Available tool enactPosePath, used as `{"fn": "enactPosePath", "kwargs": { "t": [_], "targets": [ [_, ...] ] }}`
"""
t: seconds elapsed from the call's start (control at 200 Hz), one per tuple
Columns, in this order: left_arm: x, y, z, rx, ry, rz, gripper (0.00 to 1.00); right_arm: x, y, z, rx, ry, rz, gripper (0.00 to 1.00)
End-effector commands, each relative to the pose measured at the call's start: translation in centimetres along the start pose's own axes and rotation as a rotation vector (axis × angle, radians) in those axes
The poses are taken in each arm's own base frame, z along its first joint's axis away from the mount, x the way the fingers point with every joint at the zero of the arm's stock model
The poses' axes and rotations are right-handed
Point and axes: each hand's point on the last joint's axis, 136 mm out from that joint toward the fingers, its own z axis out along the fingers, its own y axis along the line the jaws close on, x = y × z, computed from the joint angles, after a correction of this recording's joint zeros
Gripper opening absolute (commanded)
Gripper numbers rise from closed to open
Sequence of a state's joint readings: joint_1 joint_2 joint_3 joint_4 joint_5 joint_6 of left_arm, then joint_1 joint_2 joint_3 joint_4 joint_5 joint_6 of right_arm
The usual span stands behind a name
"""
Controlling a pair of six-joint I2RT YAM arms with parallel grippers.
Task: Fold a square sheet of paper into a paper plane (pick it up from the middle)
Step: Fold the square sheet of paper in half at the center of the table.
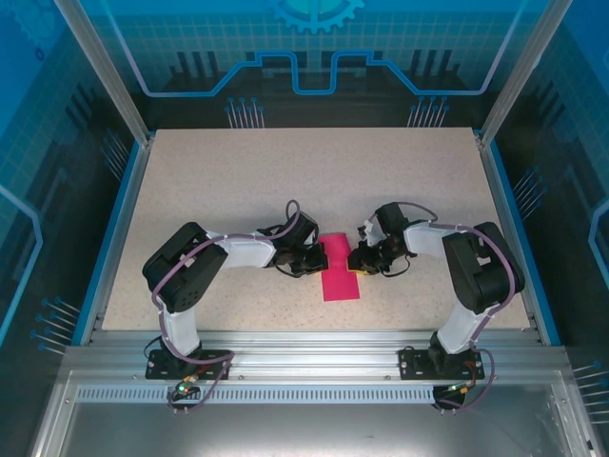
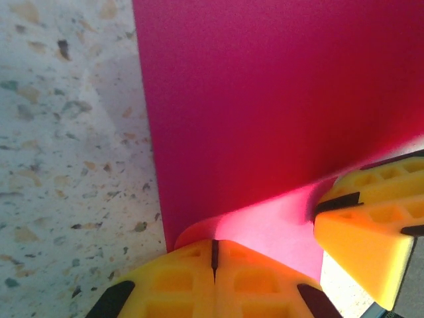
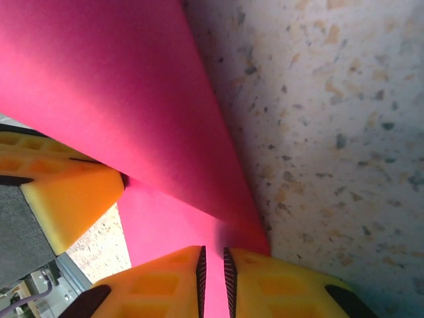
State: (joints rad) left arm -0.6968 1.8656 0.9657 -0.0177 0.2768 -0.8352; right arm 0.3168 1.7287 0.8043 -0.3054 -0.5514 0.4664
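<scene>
**Left gripper**: fingers pressed together. The near edge of the paper curls up into their tips and appears to be nipped there.

**Right gripper**: fingers all but closed. The thin slit between them shows pink, so they are not yet pinching the opposite edge.

**Paper:** Each wrist view also catches the other gripper's yellow finger close by, across the sheet. Between the grippers the paper stands in two layers. A darker flap rises over a paler layer beneath, and the two seem to meet at a soft bend that is not yet a crease. From above, the paper reads as a narrow rectangle at the middle of the table, with a gripper touching each long side.

**Step in hand (judged):** a crosswise fold.

**To do it well:**
- Both pinches should travel together, so that the free edge lands flush on the lower one.
- An uneven pull would skew the centre line or tear the thin paper.
- Release only once the flap lies flat, then press the bend.
</scene>
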Motion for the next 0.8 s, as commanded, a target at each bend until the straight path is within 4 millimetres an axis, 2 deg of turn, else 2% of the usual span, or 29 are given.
{"fn": "enactPosePath", "kwargs": {
  "t": [0.0, 0.225, 0.305, 0.365, 0.64, 0.73, 0.745, 0.795],
  "targets": [
    [2.5, 3.9, 1.4, -0.137, 0.081, -0.019, 0.00, 0.5, -1.9, 0.5, 0.032, 0.011, 0.025, 0.18],
    [2.5, 4.0, 1.4, -0.144, 0.082, -0.020, 0.00, -1.7, 2.2, -2.6, -0.049, -0.078, -0.055, 0.19],
    [2.5, 4.0, 1.4, -0.144, 0.083, -0.021, 0.00, -2.4, 3.2, -3.0, -0.075, -0.092, -0.078, 0.20],
    [2.5, 3.9, 1.4, -0.143, 0.083, -0.021, 0.00, -2.8, 3.1, -2.8, -0.066, -0.091, -0.082, 0.20],
    [2.6, 4.1, 1.4, -0.146, 0.086, -0.022, 0.00, -2.2, -0.8, 0.2, 0.015, -0.015, -0.005, 0.19],
    [2.6, 4.1, 1.4, -0.146, 0.085, -0.022, 0.00, -2.1, -1.2, 0.4, 0.027, -0.007, 0.007, 0.18],
    [2.6, 4.1, 1.4, -0.145, 0.087, -0.022, 0.00, -2.9, -0.6, 0.0, 0.021, -0.022, -0.006, 0.19],
    [2.6, 4.1, 1.4, -0.146, 0.085, -0.020, 0.00, -3.1, -0.1, -0.5, 0.016, -0.031, -0.013, 0.18]
  ]
}}
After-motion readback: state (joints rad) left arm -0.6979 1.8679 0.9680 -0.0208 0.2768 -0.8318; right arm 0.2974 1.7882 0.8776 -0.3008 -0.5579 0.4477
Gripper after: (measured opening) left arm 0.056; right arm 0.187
